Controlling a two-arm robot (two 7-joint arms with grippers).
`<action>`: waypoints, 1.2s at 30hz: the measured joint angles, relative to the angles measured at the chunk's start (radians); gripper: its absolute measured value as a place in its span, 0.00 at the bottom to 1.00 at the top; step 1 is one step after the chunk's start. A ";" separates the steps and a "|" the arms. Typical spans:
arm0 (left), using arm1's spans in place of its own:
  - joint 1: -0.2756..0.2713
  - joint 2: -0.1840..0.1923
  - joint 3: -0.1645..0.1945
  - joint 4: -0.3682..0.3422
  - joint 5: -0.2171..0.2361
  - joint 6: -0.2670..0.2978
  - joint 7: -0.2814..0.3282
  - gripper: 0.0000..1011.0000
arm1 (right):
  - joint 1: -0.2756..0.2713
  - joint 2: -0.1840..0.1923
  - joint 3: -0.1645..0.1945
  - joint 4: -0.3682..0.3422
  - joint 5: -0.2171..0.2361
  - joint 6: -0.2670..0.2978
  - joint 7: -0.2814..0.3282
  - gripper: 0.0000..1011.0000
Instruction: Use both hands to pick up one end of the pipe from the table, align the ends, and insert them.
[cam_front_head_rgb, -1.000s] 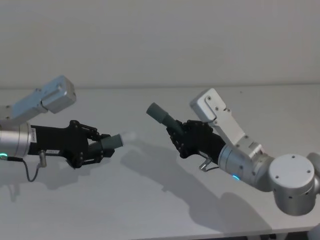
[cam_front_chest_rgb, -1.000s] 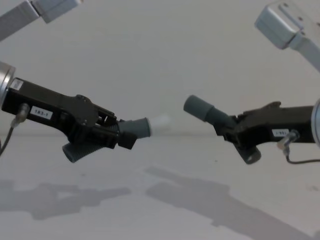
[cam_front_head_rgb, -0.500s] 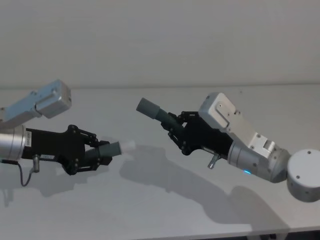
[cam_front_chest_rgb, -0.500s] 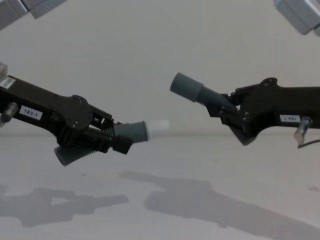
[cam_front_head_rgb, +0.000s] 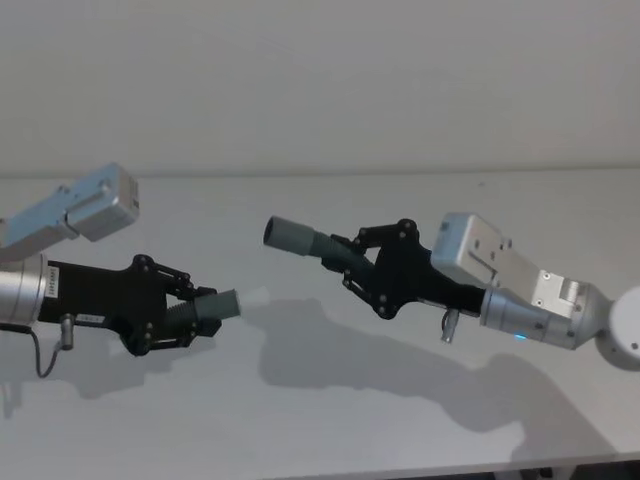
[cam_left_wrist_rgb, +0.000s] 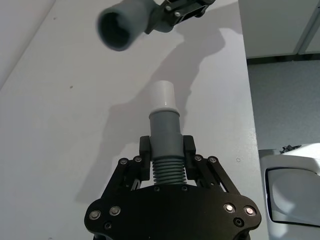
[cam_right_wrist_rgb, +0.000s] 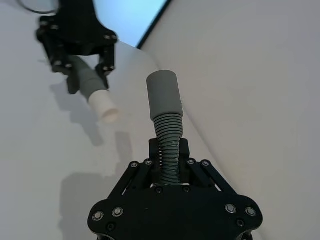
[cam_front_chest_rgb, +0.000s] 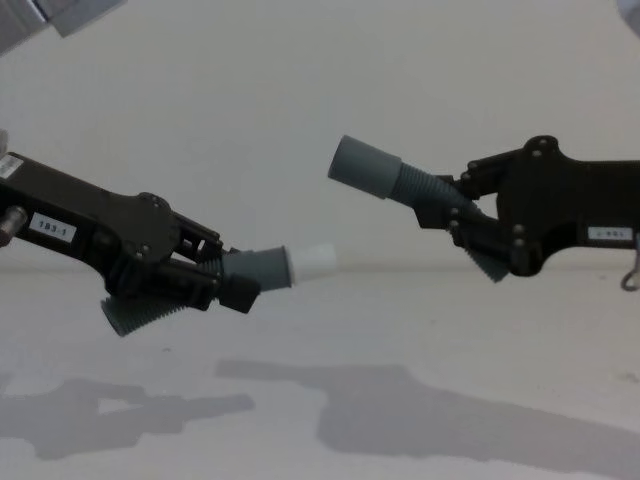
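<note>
White tip (cam_front_chest_rgb: 318, 262) of the left piece (cam_front_chest_rgb: 262, 270) and grey cuff (cam_front_chest_rgb: 365, 167) of the right piece (cam_front_chest_rgb: 420, 190) face each other across an open gap, not touching. Both pieces are in the air, clear of the table (cam_front_chest_rgb: 300, 440), with their shadows on it below.

Chest view: the cuff mouth sits higher than the tip. The tip angles slightly up out of its gripper and the cuff also tilts upward, so the two axes are not in line. Left wrist view: the cuff's open bore is visible, off to one side of the tip's line.

Risks, as I judge them:
- If the arms close as they stand, the tip would pass under the cuff or strike its rim. Height and angle both need correcting first.
- The cuff stands well out ahead of its gripper's fingers on a free run of ribbed hose. A push against the rim would likely bend that run rather than seat the tip.
- An off-axis push could pivot either piece in its grip.

Left gripper (cam_front_chest_rgb: 225, 280): fingers clamped on the rear part of the smooth collar, where the ribs begin. The tip projects a short way ahead of the fingertips, and the tail end hangs out behind and below.

Right gripper (cam_front_chest_rgb: 450, 205): fingers clamped on the ribs farther back from the cuff. Neither gripper touches the table or the other.
</note>
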 joint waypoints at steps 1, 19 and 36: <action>0.000 0.001 0.001 0.000 0.000 0.000 0.000 0.34 | 0.006 0.003 -0.003 0.009 0.002 -0.014 0.009 0.17; 0.001 0.013 0.009 -0.004 -0.018 -0.001 0.006 0.34 | 0.090 0.042 -0.059 0.154 0.031 -0.296 0.196 0.17; -0.002 0.015 0.022 0.004 -0.032 -0.002 0.011 0.34 | 0.109 0.032 -0.079 0.200 -0.004 -0.345 0.188 0.17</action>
